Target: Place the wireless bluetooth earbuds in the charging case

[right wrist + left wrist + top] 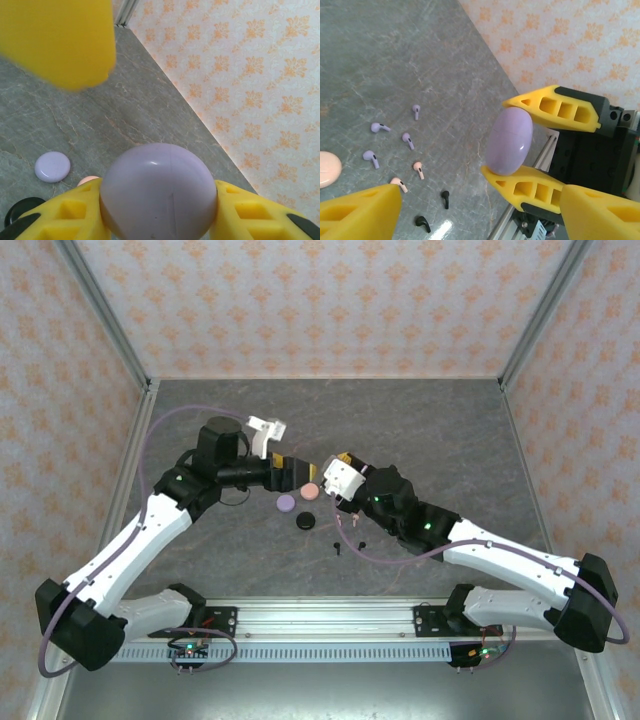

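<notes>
Two arms meet over the middle of the grey worktop (420, 430). On the left, the left gripper (288, 475) is spread wide, its yellow fingers apart with nothing between them, and it points toward the right gripper close in front of it. Close by on the worktop lie three discs in a tight group: a lilac disc (285, 503), a black disc (305, 522) and a pink disc (310, 492). Next comes the right gripper (496, 137), clamped on a lilac charging case (159, 190). The case is an egg-shaped shell with its halves closed, held clear of the worktop between the two fingers. Further right, near that arm, the earbuds lie loose and apart on the worktop: four lilac earbuds (380, 127), two pink earbuds (419, 170) and two black earbuds (445, 199).
</notes>
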Robot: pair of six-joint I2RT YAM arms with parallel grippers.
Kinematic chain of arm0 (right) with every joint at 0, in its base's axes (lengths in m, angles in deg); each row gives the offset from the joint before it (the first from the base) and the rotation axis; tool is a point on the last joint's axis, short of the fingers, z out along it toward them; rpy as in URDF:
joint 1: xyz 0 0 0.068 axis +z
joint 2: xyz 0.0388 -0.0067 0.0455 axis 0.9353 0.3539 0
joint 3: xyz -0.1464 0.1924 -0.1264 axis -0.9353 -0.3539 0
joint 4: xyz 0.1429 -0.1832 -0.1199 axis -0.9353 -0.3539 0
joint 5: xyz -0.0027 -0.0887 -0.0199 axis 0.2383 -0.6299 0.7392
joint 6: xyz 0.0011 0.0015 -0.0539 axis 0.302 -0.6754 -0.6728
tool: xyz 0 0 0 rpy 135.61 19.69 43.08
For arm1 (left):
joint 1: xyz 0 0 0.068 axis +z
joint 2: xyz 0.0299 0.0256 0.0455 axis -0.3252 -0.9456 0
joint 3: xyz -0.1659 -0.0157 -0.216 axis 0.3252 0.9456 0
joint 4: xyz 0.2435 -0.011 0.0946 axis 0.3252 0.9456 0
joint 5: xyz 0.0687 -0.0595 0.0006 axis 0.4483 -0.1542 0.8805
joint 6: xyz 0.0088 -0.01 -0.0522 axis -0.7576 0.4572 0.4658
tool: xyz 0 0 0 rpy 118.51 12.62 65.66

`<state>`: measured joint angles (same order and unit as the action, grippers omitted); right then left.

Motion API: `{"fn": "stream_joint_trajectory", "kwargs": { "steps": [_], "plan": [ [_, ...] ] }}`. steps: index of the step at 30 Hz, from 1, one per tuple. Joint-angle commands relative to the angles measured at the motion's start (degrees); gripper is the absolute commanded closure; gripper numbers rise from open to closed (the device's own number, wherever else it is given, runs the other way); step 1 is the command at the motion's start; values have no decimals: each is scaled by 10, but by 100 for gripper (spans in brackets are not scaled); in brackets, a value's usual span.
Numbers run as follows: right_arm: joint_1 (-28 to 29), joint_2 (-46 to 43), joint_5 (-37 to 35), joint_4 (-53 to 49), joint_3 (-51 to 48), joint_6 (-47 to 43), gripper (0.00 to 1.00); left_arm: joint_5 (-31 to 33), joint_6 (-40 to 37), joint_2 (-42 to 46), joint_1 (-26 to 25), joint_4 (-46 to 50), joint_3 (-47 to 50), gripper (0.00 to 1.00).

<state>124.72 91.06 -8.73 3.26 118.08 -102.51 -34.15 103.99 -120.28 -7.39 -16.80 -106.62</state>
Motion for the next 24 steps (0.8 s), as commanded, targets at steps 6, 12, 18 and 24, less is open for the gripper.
{"fn": "stream_joint_trajectory", "kwargs": {
  "steps": [6,12,18,24],
  "plan": [
    [-2,0,19,-7,15,-7,60,-18,-9,-35,-32,-30,-27,27],
    [-2,6,36,-22,23,-5,60,-18,-10,-50,-49,-43,-31,36],
    [-1,7,39,-30,30,-1,60,-20,-17,-60,-56,-38,-38,46],
    [-1,6,40,-32,30,5,60,-23,-33,-60,-58,-24,-38,57]
  ]
}}
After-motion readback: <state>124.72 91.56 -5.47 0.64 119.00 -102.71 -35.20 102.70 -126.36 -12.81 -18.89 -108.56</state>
